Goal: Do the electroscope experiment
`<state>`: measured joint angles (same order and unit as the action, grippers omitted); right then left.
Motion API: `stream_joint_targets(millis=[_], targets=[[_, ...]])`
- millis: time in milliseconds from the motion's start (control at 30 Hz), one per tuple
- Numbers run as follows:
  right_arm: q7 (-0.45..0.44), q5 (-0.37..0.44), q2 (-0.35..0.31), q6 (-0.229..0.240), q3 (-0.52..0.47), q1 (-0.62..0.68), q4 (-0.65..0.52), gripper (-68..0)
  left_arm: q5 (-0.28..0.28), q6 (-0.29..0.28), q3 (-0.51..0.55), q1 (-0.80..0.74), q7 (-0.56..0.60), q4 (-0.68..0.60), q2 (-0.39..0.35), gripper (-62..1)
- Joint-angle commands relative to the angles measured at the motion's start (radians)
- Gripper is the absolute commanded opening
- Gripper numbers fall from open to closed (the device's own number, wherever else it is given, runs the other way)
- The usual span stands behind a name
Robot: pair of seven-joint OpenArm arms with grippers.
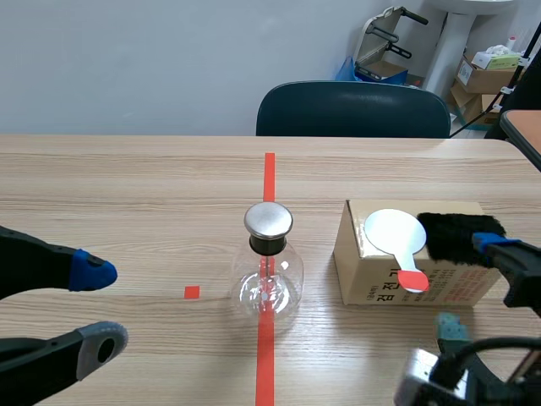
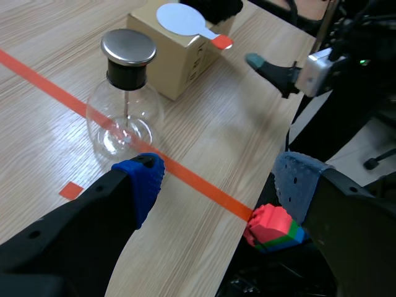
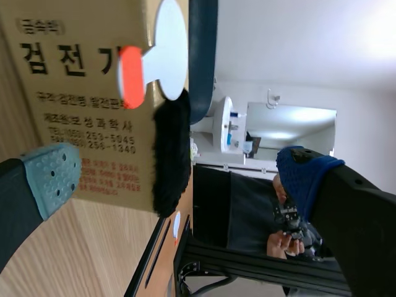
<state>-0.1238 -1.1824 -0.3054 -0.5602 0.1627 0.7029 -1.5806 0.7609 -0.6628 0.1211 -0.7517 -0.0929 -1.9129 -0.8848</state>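
Observation:
The electroscope, a clear glass flask with a black neck and a round metal cap, stands on the orange tape line mid-table. To its right is a cardboard box. A white disc paddle with a red handle and a black fur pad lie on top of it. My left gripper hangs open left of the flask, which shows ahead of it. My right gripper is open at the box's near right corner. Its wrist view faces the box, paddle and fur.
A dark chair stands behind the table's far edge. A small orange tape square marks the table left of the flask. A red, green and blue block sits below the table's near edge. Boxes and a trolley stand at the back right.

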Motion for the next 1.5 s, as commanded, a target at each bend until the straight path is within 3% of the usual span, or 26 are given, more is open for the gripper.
stream_joint_targets(millis=[0, 167, 400, 500, 733, 933, 1033, 1267, 1333, 1467], targets=[[0.031, -0.001, -0.012, -0.009, 0.008, -0.027, -0.026, -1.2, 0.026, -0.019, -0.006, -0.019, 0.019, -0.010, -0.005, -20.1], [0.088, -0.012, -0.012, -0.008, 0.059, -0.105, 0.016, -1.2, 0.027, -0.033, -0.039, -0.035, 0.021, -0.010, -0.031, -20.1], [0.097, -0.034, -0.001, -0.008, 0.095, -0.187, 0.106, -1.2, -0.034, -0.033, -0.059, -0.044, 0.038, -0.010, -0.030, -20.1], [0.103, -0.034, 0.001, -0.008, 0.112, -0.216, 0.133, -1.2, -0.119, -0.033, -0.070, -0.049, 0.100, -0.010, -0.027, -20.1], [0.111, -0.046, 0.018, -0.008, 0.145, -0.240, 0.157, -1.2, -0.342, 0.105, -0.094, -0.049, 0.192, -0.010, 0.023, -20.1], [0.111, -0.070, 0.023, -0.008, 0.146, -0.232, 0.158, -1.2, -0.491, 0.224, -0.130, -0.064, 0.252, -0.010, 0.059, -20.1], [0.110, -0.070, 0.025, -0.008, 0.146, -0.231, 0.158, -1.2, -0.527, 0.280, -0.148, -0.084, 0.299, -0.010, 0.059, -20.1], [0.111, -0.072, 0.029, -0.008, 0.146, -0.232, 0.158, -1.7, -0.549, 0.320, -0.157, -0.111, 0.334, -0.010, 0.059, -20.1], [0.110, -0.072, 0.029, -0.008, 0.146, -0.232, 0.158, -7.9, -0.549, 0.329, -0.156, -0.113, 0.339, -0.010, 0.059, -20.1], [0.111, -0.074, 0.029, -0.008, 0.146, -0.232, 0.158, -34.1, -0.549, 0.329, -0.156, -0.113, 0.338, -0.010, 0.059, -20.1]])
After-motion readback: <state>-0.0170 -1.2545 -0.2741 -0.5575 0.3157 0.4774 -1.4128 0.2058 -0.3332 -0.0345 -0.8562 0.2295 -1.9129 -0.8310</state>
